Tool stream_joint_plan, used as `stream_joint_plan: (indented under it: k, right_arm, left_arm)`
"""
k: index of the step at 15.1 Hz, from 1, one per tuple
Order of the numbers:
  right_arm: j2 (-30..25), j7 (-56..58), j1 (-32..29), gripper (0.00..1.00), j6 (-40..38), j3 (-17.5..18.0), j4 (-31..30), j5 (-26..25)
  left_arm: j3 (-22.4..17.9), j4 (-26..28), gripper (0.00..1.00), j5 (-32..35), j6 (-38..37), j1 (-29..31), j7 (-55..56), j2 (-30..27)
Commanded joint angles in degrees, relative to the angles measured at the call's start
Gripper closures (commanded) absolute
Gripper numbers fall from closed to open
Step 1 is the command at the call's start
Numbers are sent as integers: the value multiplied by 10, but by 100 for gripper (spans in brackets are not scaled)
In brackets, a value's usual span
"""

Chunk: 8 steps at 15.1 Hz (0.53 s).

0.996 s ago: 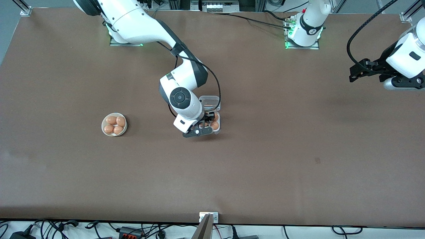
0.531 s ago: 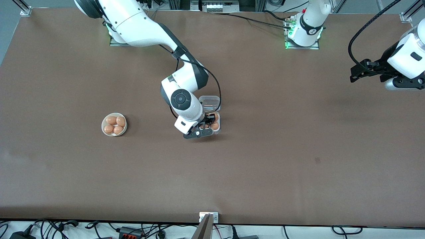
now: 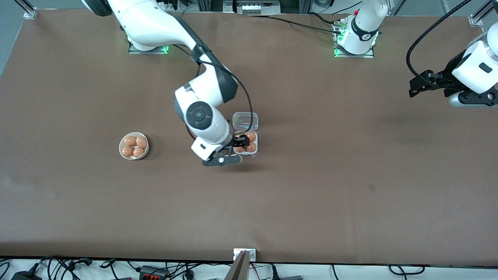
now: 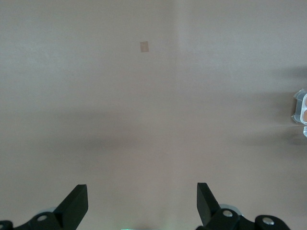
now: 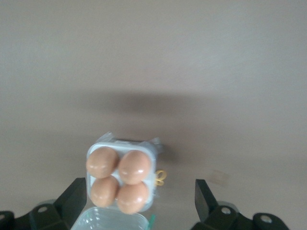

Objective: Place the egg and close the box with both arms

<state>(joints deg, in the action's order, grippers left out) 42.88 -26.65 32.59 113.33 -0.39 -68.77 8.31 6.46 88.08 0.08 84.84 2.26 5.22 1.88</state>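
Note:
The box (image 3: 255,149) is a small white tray in the middle of the table, with its clear lid (image 3: 245,121) lying open on the side nearer the robots' bases. Orange-brown eggs fill every cup; one egg (image 5: 135,165) looks like the others, so I cannot tell which is the task's. My right gripper (image 3: 240,142) hangs open just above the tray. In the right wrist view the box (image 5: 94,149) lies between the right gripper's (image 5: 139,188) spread fingers, untouched. My left gripper (image 3: 415,87) waits open over the left arm's end of the table, and the left gripper (image 4: 141,196) holds nothing.
A round white bowl (image 3: 121,144) with several more eggs stands toward the right arm's end, level with the box. A small dark mark (image 3: 372,188) lies on the brown table nearer the front camera. The box's corner (image 4: 301,106) shows at the edge of the left wrist view.
My right gripper has opened over the tray, leaving an egg in a cup, and its hand has shifted toward the bowl's side. The left arm has barely moved.

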Motion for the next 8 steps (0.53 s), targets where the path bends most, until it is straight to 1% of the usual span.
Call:
stream_joint_plan:
  k: [1,2,6,8]
  right_arm:
    - [-50,3,-43,0,-52,-11,7,-20]
    - [-63,4,-58,0,-63,-11,7,-28]
    - [-109,7,-115,0,-129,-11,7,-29]
    - [-122,51,-153,0,-152,-10,7,-25]
  left_arm:
    - [5,-15,0,8,-8,2,1,8]
    - [5,-15,0,7,-9,1,1,8]
    - [8,-16,0,7,-10,2,1,8]
    - [9,-14,0,8,-13,-1,1,8]
